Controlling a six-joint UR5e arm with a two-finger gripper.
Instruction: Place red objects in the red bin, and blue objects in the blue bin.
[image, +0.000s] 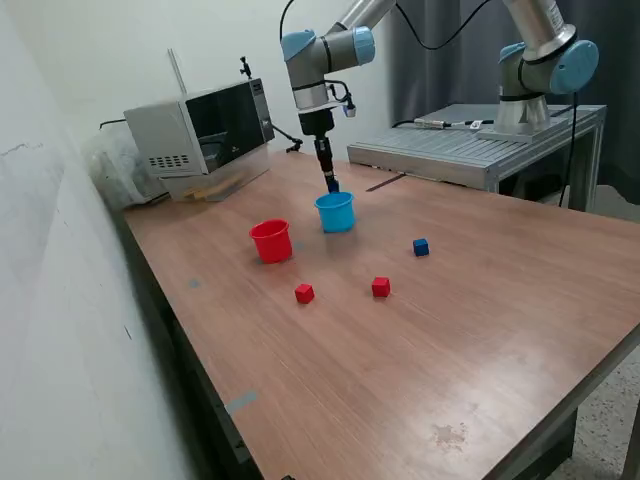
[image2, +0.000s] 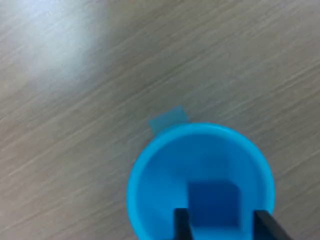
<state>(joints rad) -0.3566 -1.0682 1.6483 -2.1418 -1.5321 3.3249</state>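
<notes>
My gripper (image: 332, 184) hangs straight above the blue bin (image: 337, 215), a light blue cup, shut on a dark blue cube (image: 333, 186). In the wrist view that cube (image2: 212, 200) sits between the dark fingers (image2: 181, 222), over the open mouth of the blue bin (image2: 150, 175). The red bin (image: 271, 243), a red cup, stands beside the blue one toward the exterior view's left. A second blue cube (image: 421, 247) lies on the table toward the exterior view's right. Two red cubes (image: 304, 293) (image: 380, 287) lie nearer the front.
A grey microwave-like box (image: 200, 135) stands at the back left against the wall. A metal platform (image: 450, 150) carrying a second arm (image: 540, 70) borders the table at the back right. A pale tape patch (image2: 167, 120) is stuck beside the blue cup.
</notes>
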